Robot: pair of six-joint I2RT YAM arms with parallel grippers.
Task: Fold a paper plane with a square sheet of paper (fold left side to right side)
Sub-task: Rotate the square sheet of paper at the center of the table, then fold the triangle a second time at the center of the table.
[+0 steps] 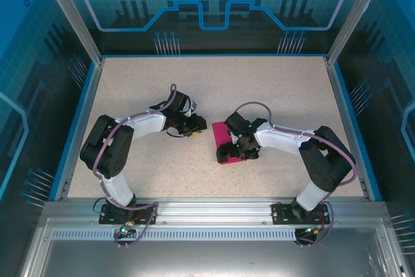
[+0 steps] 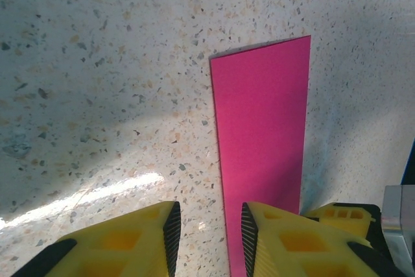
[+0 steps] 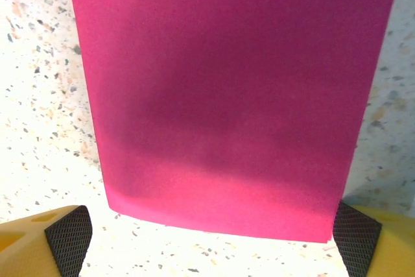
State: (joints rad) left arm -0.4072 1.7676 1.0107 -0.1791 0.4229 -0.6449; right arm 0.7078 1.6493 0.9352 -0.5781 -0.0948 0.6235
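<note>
On the speckled table (image 1: 279, 95), near its middle: the square sheet of paper (image 1: 219, 135), magenta-pink, flat, between the ends of the two arms.

Just beside the sheet's left edge, the left gripper (image 1: 192, 129). Stands part open, with a moderate gap between the black pads. Shows bare table and a thin sliver of pink in that gap. Holds nothing. Through the left wrist camera, the sheet as a tall narrow strip running away from the fingers, far edge slightly slanted. Over the strip's near end, one yellow finger (image 2: 292, 241) — touching or just above, cannot tell.

Directly over the sheet's near part in the top view, the right gripper (image 1: 235, 152), hiding some of the pink. Stands wide open — one ribbed pad (image 3: 68, 235) out beyond each near corner of the paper. Grips nothing. Through the right wrist camera, pink across most of the picture, darker shadow over its middle, near edge faintly bowed with bright table below it.
</note>
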